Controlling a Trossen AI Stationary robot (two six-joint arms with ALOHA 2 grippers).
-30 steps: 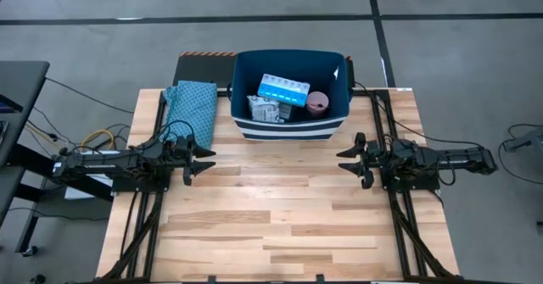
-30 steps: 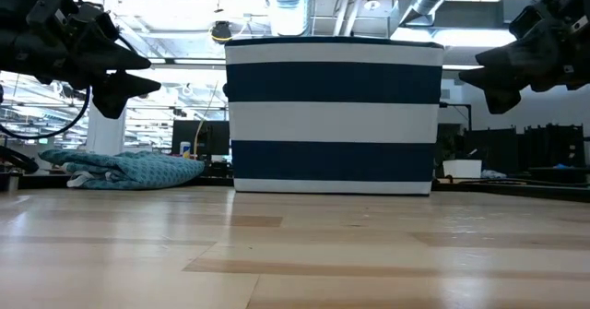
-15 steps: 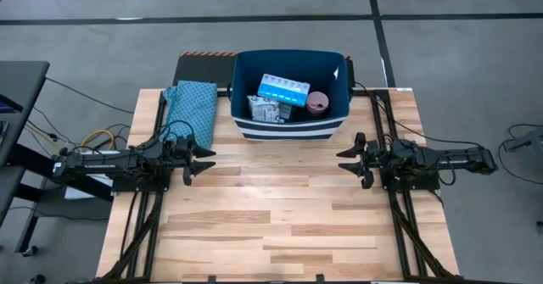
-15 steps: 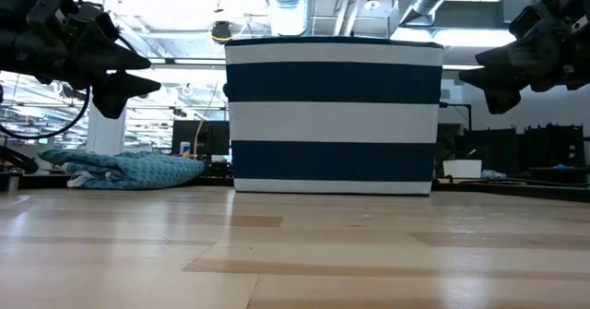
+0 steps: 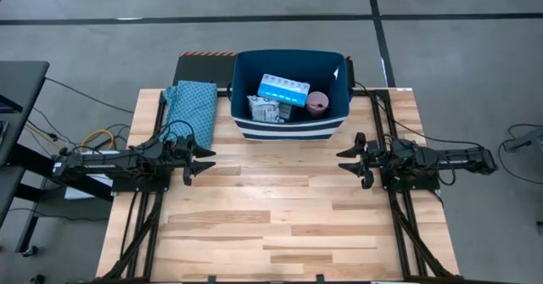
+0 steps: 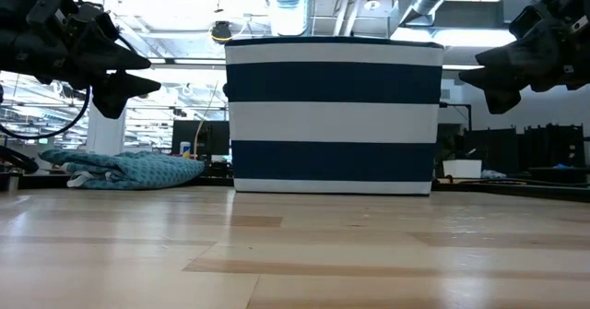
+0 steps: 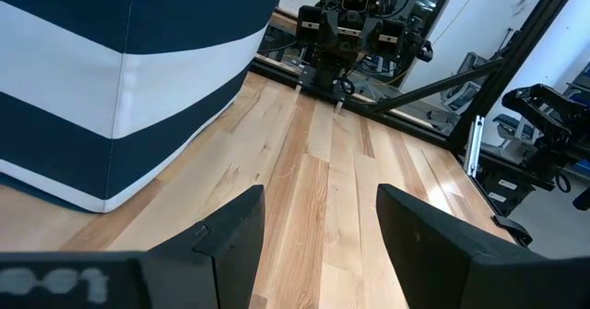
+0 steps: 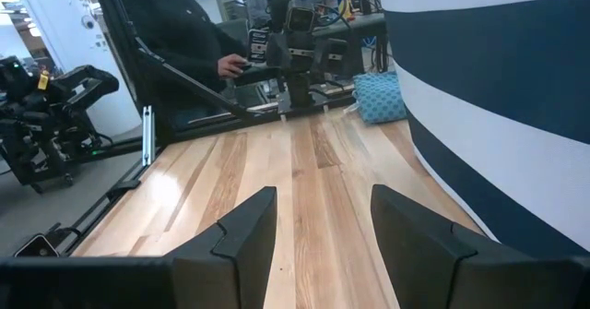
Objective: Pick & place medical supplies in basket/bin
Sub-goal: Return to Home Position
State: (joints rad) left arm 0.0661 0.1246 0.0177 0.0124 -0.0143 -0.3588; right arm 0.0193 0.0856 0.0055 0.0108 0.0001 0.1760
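Two dark grippers, the left gripper (image 5: 204,163) and the right gripper (image 5: 346,163), hover at opposite sides of the wooden table (image 5: 280,225), fingers apart and empty. A light-blue compartment tray (image 5: 283,88), pink round roll (image 5: 318,103) and white packet (image 5: 267,109) lie inside the dark navy striped fabric bin (image 5: 288,130). The step in hand looks like homing the arms, and nothing seems left to pick.

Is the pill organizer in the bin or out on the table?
In. The high view shows the pill organizer lying inside the bin, beside a pink roll and a packet.

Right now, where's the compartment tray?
High view: the tray lies inside the bin at the far edge of the table, left of the pink roll, with the packet at its near-left.
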